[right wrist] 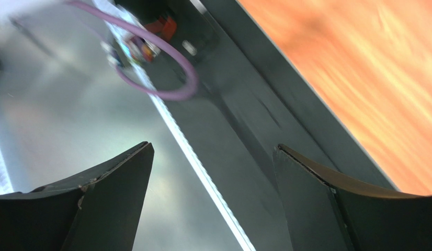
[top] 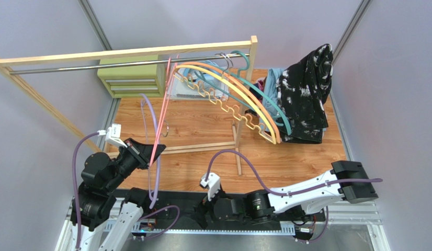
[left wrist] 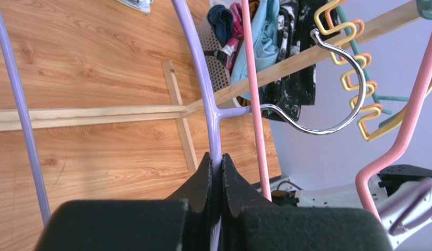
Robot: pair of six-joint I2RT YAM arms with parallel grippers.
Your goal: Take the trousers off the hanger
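At 6 o'clock the right jaws stand spread over the black base rail (right wrist: 228, 130). At 8 o'clock the left jaws pinch a lilac hanger (left wrist: 214, 136). Across the wooden surface (top: 202, 125), at 2 o'clock, a white perforated basket (left wrist: 215, 73) holds the trousers (top: 307, 89). Grey walls (top: 150, 21) stand behind.

Trousers (top: 306, 94) partly behind the hangers (top: 256, 106); lilac hanger (left wrist: 201, 70) stem in sight beside left jaws; tabletop (right wrist: 370, 78) a blur

Trousers (top: 307, 94) heaped far R on table (top: 202, 125), beside hangers (top: 223, 107) on rail (top: 98, 65); drawers (top: 132, 78) behind rail, L
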